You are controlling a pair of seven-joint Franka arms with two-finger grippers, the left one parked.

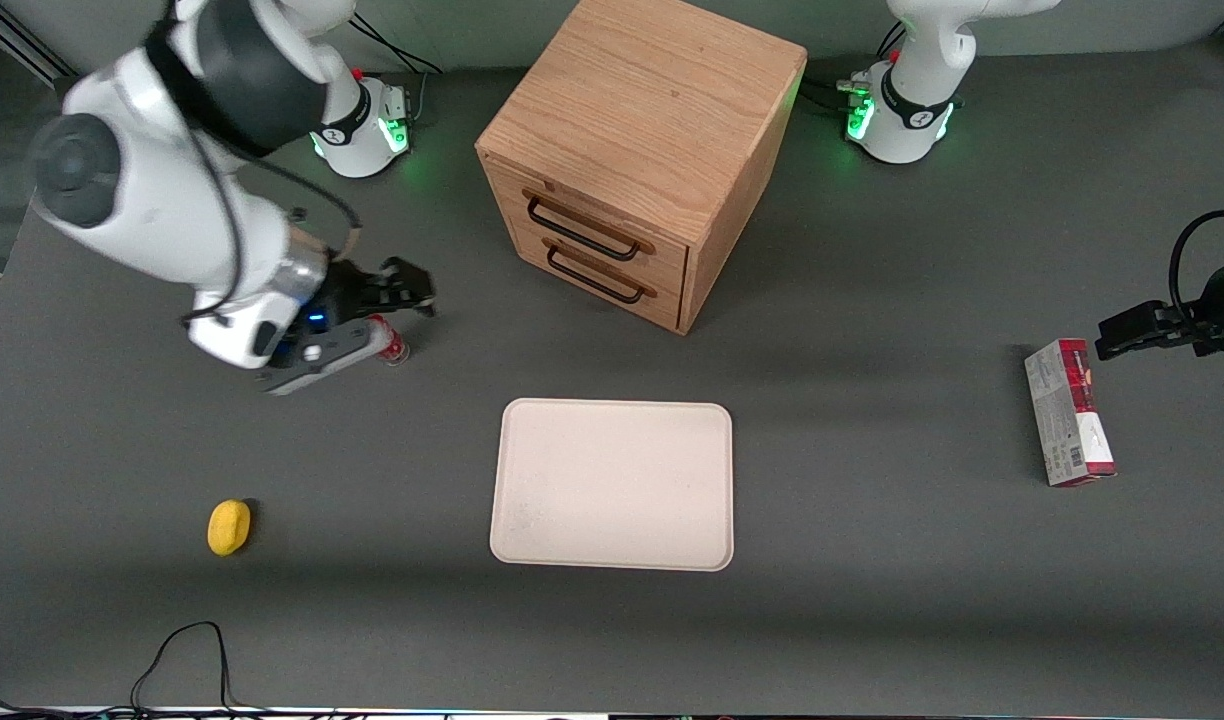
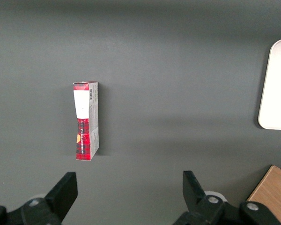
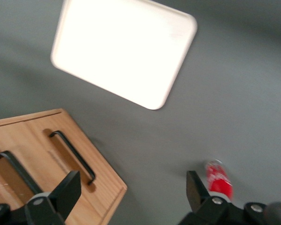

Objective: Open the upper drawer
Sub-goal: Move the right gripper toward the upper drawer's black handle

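Note:
The light oak cabinet [image 1: 652, 110] stands at the back middle of the table, its front turned toward the working arm's end. The upper drawer [image 1: 597, 225] is shut, its black bar handle [image 1: 582, 228] above the lower drawer's handle [image 1: 597, 276]. My right gripper [image 1: 415, 288] is open and empty. It hangs high over the table in front of the cabinet, well apart from the handles. In the right wrist view the open gripper [image 3: 132, 183] shows with the upper handle [image 3: 16, 171] and lower handle [image 3: 72, 157] on the cabinet front.
A small red can [image 1: 394, 348] stands on the table under the gripper and also shows in the right wrist view [image 3: 218, 180]. A cream tray [image 1: 612, 420] lies nearer the front camera than the cabinet. A yellow object [image 1: 229, 526] lies nearer still. A red box [image 1: 1067, 410] lies toward the parked arm's end.

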